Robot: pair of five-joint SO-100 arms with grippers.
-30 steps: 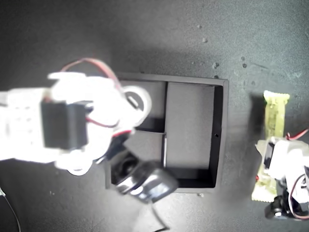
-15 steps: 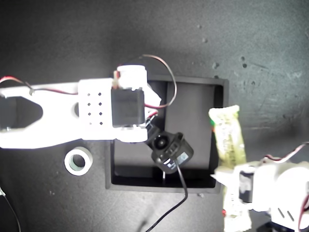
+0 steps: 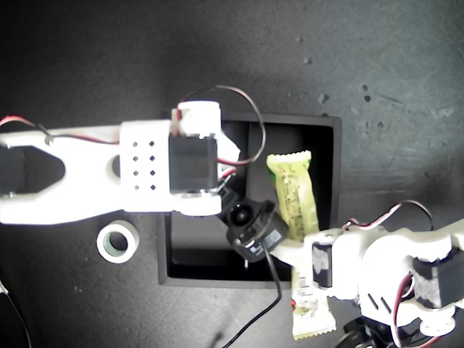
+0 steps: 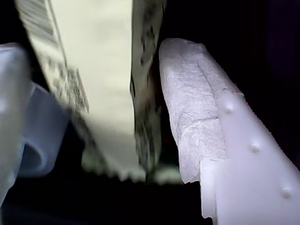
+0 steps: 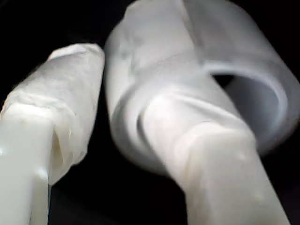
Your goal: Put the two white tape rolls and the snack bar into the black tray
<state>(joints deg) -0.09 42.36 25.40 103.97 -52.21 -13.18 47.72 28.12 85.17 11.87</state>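
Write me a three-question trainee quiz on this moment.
1. True or false: the snack bar lies wholly inside the black tray.
2. Pick one: the greenish-core tape roll is A) in the tray, B) on the table beside the tray, C) in a pincer.
3. Fill in: my second pincer holds ___.

Key
1. False: my first pincer grips it, and one end sticks out past the tray's wall.
2. B.
3. The all-white tape roll.
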